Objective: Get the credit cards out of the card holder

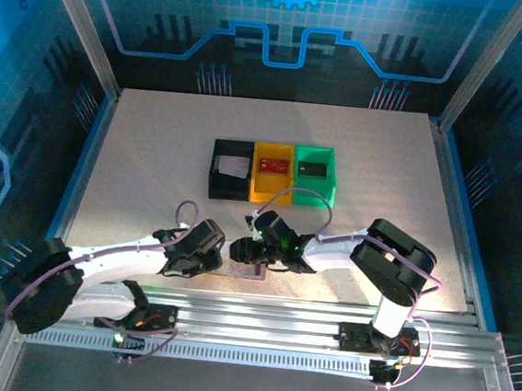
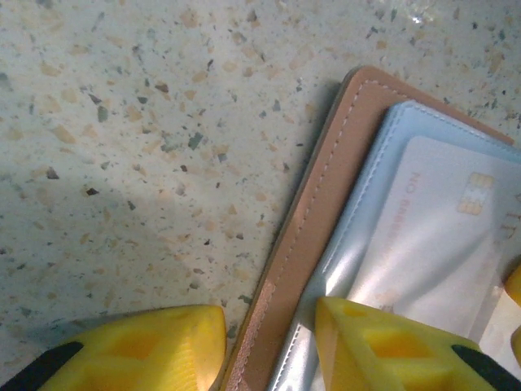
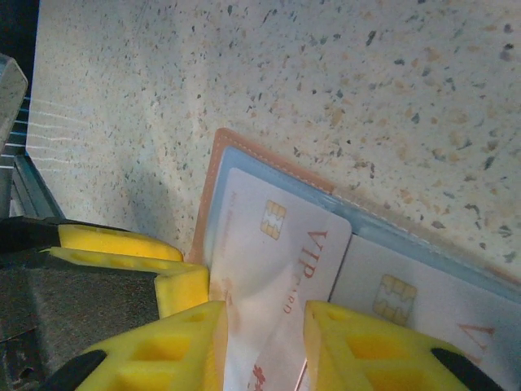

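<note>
Three credit cards sit in the bins, upper middle. Two left in the open card holder, bottom centre; left pincer and right pincer straddle it, can't tell if clenched.

The card holder lies open on the table near its front edge. It sits between my left pincer, whose fingers straddle its left border, and my right pincer, whose fingers stand either side of a card lying in the holder, left of a second card. Behind it, mid-table, the left bin, middle bin and right bin stand touching in a row, a loose card lying in each.
</note>
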`<action>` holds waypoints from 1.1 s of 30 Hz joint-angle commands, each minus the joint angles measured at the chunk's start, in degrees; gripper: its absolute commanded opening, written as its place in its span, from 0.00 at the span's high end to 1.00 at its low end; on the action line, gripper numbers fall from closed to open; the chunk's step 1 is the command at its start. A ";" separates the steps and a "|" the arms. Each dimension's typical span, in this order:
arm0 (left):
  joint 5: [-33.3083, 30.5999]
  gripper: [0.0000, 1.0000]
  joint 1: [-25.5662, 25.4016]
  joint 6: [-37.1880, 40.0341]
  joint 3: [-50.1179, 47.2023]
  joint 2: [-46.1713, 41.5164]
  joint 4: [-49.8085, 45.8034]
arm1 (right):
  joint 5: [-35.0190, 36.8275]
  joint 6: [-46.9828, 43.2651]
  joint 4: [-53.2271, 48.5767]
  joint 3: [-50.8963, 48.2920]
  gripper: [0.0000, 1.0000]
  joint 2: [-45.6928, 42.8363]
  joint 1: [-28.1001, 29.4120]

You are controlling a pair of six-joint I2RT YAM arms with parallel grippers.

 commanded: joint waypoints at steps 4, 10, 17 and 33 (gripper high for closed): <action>8.81 0.62 -2.06 -1.73 -6.60 11.65 21.07 | 8.97 -0.22 -15.70 0.60 0.69 -0.04 1.23; 8.69 0.62 -2.65 -2.12 -6.79 12.00 22.54 | 7.74 0.32 -15.10 0.91 0.68 1.87 1.95; 8.95 0.63 -3.31 -2.55 -7.21 13.20 25.50 | 7.89 1.42 -17.12 2.62 0.67 4.26 3.07; 9.14 0.63 -4.53 -3.04 -7.96 16.04 29.54 | 2.95 3.99 -5.74 -0.91 0.72 6.84 3.26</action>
